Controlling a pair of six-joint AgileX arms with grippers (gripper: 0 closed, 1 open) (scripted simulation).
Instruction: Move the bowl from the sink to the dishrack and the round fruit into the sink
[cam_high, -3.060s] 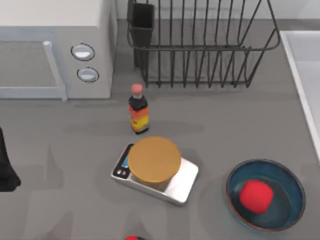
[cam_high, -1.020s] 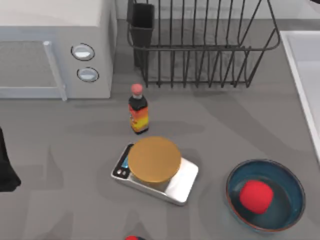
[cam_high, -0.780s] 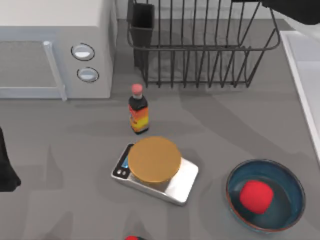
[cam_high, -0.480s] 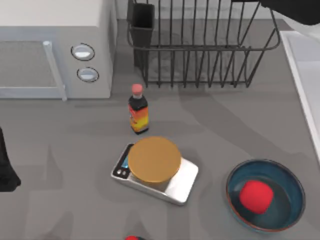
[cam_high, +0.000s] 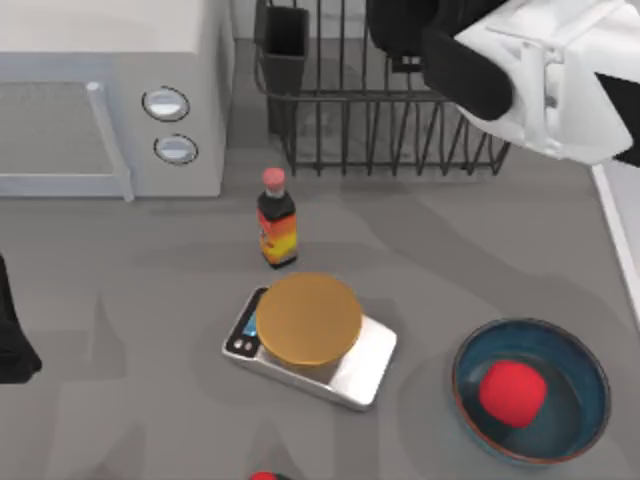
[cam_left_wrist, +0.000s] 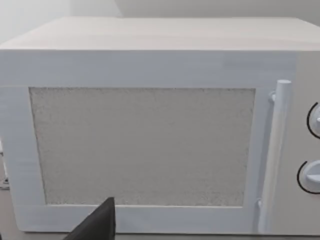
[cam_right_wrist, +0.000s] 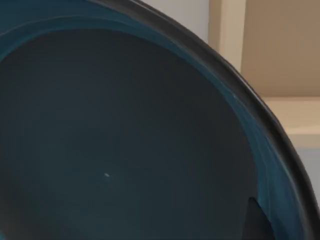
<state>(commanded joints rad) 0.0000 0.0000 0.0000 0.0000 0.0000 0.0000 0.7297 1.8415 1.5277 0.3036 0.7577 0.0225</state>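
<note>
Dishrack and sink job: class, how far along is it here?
Done: nothing placed yet. In hand: right gripper holds a dark-blue glazed bowl over the black wire dishrack. To do: set it in, then move the bright-red round fruit, lying in a second blue bowl, into the pale sink. Idle left gripper faces the white microwave.

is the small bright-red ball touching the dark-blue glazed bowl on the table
Touching. The top view shows the small bright-red ball resting inside the dark-blue glazed bowl, on its floor.
</note>
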